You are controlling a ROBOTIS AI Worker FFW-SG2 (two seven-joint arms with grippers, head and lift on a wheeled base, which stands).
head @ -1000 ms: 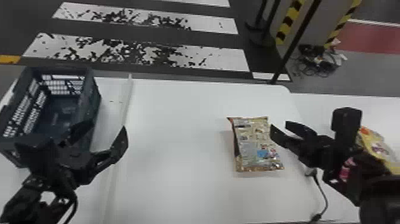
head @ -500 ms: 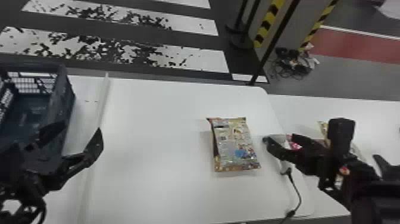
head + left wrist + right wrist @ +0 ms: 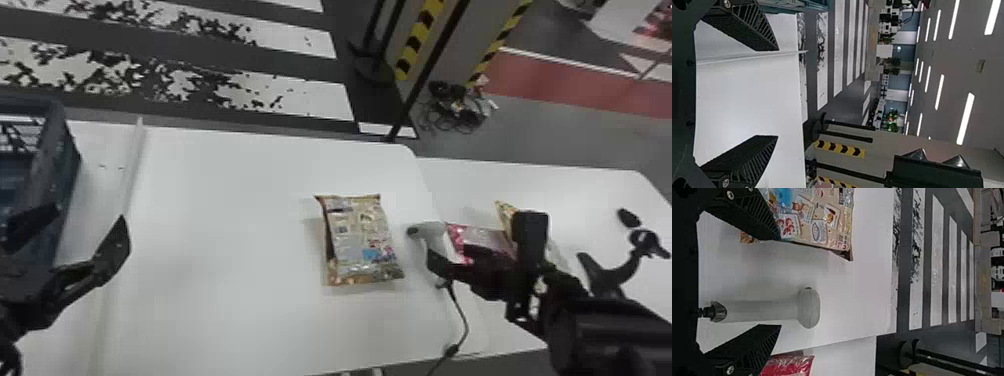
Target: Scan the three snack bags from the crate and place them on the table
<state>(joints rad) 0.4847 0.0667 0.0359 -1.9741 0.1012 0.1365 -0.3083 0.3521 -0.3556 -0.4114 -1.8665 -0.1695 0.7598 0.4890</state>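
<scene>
A white worktop (image 3: 225, 310) with a rounded corner spans the head view's middle; a second white worktop (image 3: 480, 175) adjoins it at right. Dark floor (image 3: 300, 65) with worn white stripes (image 3: 320, 100) fills the upper left, a red floor band (image 3: 560, 75) the upper right. In the left wrist view, bright light strips (image 3: 965, 118) dot a grey ceiling (image 3: 977, 82).

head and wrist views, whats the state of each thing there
left black gripper: open, empty
right black gripper: open, empty
tan printed snack bag: lying flat
grey handheld scanner: lying down, ungripped
shiny pink snack bag: lying down
yellow snack bag: partly hidden, unclear
dark blue plastic crate: upright, open-topped
</scene>
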